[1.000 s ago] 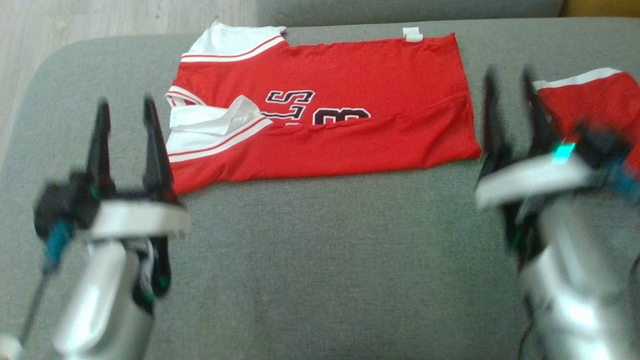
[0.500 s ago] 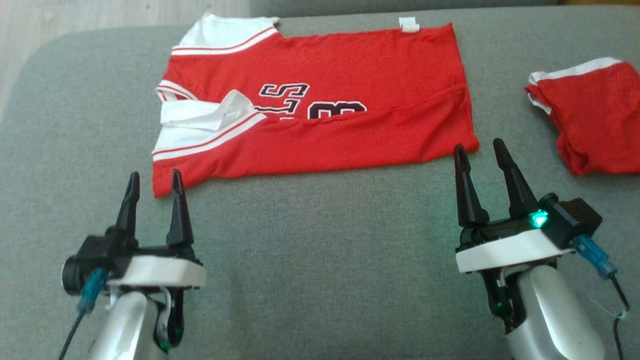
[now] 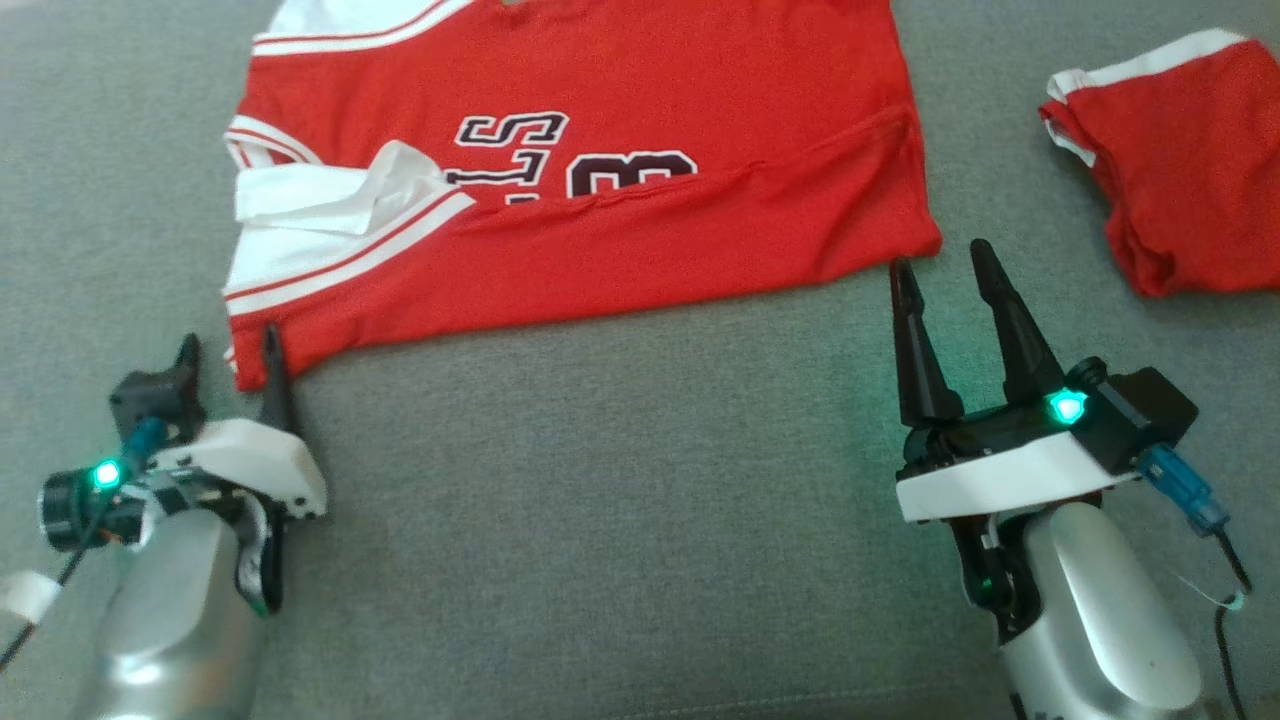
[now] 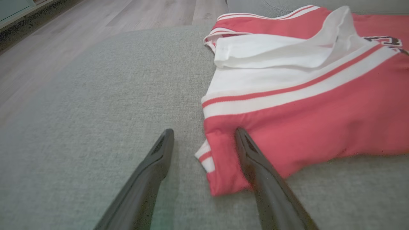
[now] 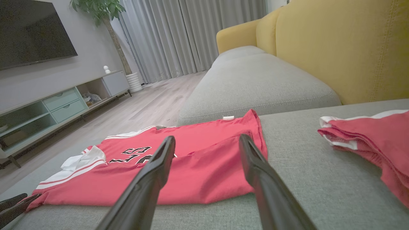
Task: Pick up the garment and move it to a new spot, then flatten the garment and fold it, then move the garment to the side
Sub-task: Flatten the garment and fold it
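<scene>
Here the red jersey (image 3: 620,230) lies folded lengthwise on the grey sofa cushion (image 3: 620,520), just ahead of both hands. The left hand (image 3: 228,342) stands wide open and empty at the jersey's near sleeve-side corner. That corner sits between its fingers, the inner finger (image 4: 255,166) over red cloth and the outer over plain cushion; whether they touch cannot be judged. The right hand (image 3: 940,257), equally wide and empty, points at the near hem corner, its tips just short of the edge. Between and behind the hands runs open cushion. Off the right hand's outer side, apart, lies a second red garment (image 3: 1190,170) with white trim. Dark, white-outlined characters, an "S" and part of a number, are half hidden by the fold. The jersey is thin cloth with white striped bands; the cushion is a coarse weave.
</scene>
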Tool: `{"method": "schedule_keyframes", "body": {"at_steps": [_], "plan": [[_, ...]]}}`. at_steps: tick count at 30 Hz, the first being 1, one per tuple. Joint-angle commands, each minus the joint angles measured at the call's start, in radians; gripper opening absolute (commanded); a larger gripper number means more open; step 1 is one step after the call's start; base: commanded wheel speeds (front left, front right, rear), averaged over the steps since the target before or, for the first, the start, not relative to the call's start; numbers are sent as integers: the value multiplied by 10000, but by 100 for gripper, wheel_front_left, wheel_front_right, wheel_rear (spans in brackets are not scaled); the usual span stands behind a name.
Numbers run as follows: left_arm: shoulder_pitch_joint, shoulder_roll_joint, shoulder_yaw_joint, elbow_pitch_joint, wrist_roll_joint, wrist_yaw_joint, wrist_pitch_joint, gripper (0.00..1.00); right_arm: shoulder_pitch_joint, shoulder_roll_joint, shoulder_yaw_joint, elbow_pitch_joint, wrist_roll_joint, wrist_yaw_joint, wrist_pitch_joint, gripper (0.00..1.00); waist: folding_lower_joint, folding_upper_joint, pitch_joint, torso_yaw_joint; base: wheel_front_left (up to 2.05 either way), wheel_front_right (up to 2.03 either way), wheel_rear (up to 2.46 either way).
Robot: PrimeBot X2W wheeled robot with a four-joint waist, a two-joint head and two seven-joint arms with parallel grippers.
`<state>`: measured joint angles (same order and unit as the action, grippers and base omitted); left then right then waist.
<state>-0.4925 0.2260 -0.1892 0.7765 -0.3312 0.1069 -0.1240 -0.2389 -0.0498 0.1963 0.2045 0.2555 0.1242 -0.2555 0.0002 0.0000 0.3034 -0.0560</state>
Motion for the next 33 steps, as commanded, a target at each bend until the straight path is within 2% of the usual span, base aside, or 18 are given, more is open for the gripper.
{"method": "schedule_keyframes", "body": {"at_steps": [1,4,9,11,12,15,21,26,33], "plan": [[-396,421,436,-1,43,119,62,100,-274,-6,274,-363,89,65,-62,100,-2,0,115,-106,0,0,0],[-567,474,389,610,41,192,423,100,-262,-5,301,-395,120,65,-62,100,-2,0,167,-156,0,0,0],[-668,455,85,1267,4,-319,919,100,-245,-5,357,-388,177,65,-62,100,-2,0,134,-195,0,0,0],[-685,400,-42,1464,-5,-504,1081,18,-256,-5,376,-356,194,65,-62,100,-2,0,78,-185,0,0,0],[-694,377,-105,1530,2,-577,1125,0,-264,-5,389,-341,197,65,-62,100,-2,0,46,-181,0,0,0],[-710,330,-193,1628,-9,-695,998,0,-291,-5,446,-303,202,65,-62,100,-2,0,-65,-169,0,0,0],[-795,205,-195,1258,-60,-727,-13,0,-238,-5,281,-61,86,65,-62,100,-2,0,-386,-97,0,0,0],[-948,175,-290,415,30,-911,-978,0,-295,-5,-402,901,-404,65,41,100,-2,0,-547,94,0,0,0],[-928,143,-437,-1219,331,-989,-1345,0,-1016,-5,-1123,1650,-1465,65,972,100,-2,0,-436,431,0,0,0]]}}
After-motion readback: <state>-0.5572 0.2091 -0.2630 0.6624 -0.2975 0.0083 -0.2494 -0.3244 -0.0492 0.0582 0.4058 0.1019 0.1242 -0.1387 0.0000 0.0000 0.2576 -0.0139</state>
